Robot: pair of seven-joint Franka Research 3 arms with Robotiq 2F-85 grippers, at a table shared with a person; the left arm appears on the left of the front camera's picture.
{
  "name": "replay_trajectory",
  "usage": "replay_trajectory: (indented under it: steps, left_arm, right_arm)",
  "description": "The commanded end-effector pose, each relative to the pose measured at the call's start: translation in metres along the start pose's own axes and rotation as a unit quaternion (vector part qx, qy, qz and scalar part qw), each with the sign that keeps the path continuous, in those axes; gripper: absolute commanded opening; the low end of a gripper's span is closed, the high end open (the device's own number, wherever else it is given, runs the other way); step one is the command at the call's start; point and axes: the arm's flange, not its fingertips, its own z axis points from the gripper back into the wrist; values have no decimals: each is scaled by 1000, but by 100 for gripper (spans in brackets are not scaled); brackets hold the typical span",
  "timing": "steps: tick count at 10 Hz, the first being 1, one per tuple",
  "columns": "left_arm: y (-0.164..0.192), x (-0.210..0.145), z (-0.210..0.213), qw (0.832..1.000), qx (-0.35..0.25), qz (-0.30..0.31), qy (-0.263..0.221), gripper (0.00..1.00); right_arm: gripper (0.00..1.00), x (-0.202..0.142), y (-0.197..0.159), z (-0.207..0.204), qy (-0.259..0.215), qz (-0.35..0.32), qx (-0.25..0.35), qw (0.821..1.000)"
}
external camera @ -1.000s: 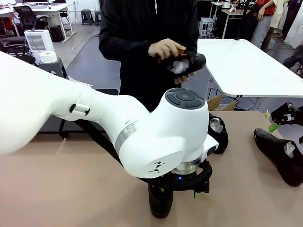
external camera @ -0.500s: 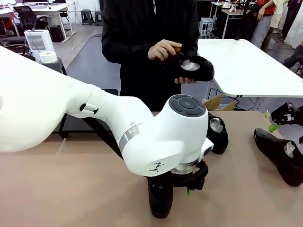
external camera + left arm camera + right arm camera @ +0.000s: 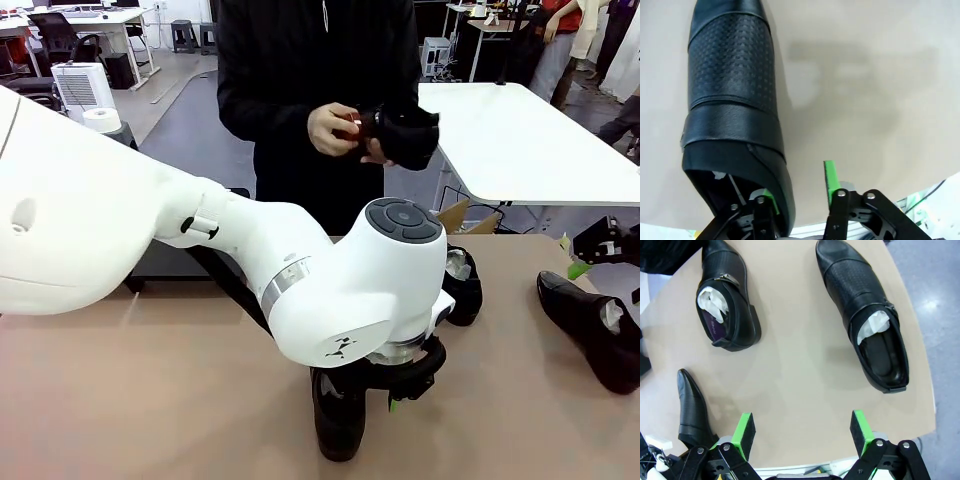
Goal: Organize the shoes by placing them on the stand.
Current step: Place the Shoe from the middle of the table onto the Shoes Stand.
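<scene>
My left gripper (image 3: pixel 392 398) hangs low over a black shoe (image 3: pixel 338 418) near the table's front edge. In the left wrist view its jaws straddle the side wall of that shoe (image 3: pixel 735 100) at the heel: one finger sits inside the opening and the other green pad (image 3: pixel 829 176) stands outside, with a gap to the leather. My right gripper (image 3: pixel 802 432) is open above the table with nothing between its fingers; two shoes (image 3: pixel 727 310) (image 3: pixel 862 315) with white stuffing lie beyond it. The person holds another shoe (image 3: pixel 408 135) in both hands. The black stand (image 3: pixel 160 262) is partly hidden behind my left arm.
One shoe (image 3: pixel 462 285) lies just behind my left wrist and another (image 3: pixel 595 328) lies at the table's right edge, below my right gripper (image 3: pixel 588 258). The person stands at the far side. A white table (image 3: pixel 520 140) stands behind on the right.
My left gripper's jaws have narrowed around the shoe's heel wall, and the left arm has shifted slightly right. The person has turned the shoe in their hands. The right gripper is still.
</scene>
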Motion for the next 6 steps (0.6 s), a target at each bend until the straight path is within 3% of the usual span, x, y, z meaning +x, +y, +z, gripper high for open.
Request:
replay_trajectory:
  steps: [1,4,6]
  left_arm:
    - [-4,2,-1,1000,19,13,-5,25]
    - [3,3,0,999,29,22,-3,0]
    - [6,3,2,1000,19,22,4,0]
  right_arm:
    - [100,0,0,-1,1,2,2,1000]
    - [100,0,0,-1,1,2,2,1000]
    - [100,0,0,-1,1,2,2,1000]
